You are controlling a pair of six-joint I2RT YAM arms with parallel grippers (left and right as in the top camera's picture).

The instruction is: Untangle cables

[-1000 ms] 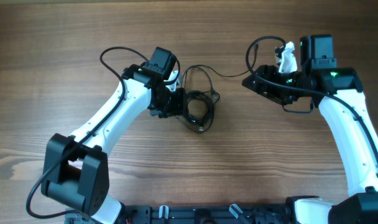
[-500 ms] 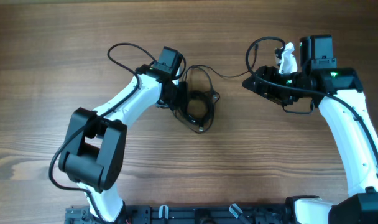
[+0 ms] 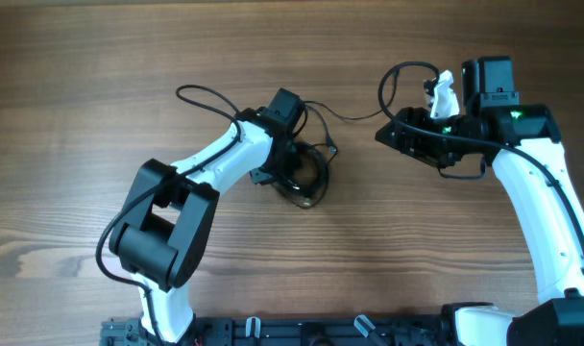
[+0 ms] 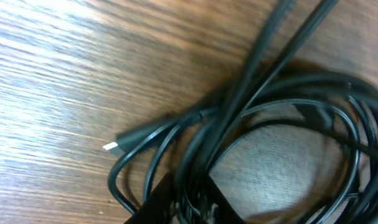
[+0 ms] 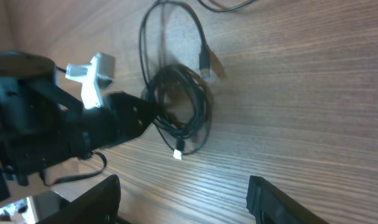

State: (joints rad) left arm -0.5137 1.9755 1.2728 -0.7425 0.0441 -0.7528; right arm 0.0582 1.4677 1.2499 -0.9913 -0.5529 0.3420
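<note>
The cables (image 3: pixel 309 178) lie as a tangled black coil at the table's middle, and one thin strand (image 3: pixel 350 117) runs off to the right. My left gripper (image 3: pixel 290 175) sits at the coil's left side. In the left wrist view its dark fingers (image 4: pixel 188 205) are closed around several strands of the coil (image 4: pixel 282 118), and a silvery plug end (image 4: pixel 110 147) lies on the wood. My right gripper (image 3: pixel 384 132) is open and empty, apart from the coil on its left. The right wrist view shows its spread fingers (image 5: pixel 183 202), the coil (image 5: pixel 179 106) and a white plug tip (image 5: pixel 178 154).
The left arm's thick black cable (image 3: pixel 194 96) loops behind it, and the right arm's cable (image 3: pixel 396 77) loops at the back. A white clip (image 3: pixel 444 92) sits on the right arm. The wooden table (image 3: pixel 81 144) ends at a black rail (image 3: pixel 321 329) in front.
My left arm has swung to the right and its gripper has moved onto the coil's left side. The coil has been pushed slightly tighter. The right arm has not moved.
</note>
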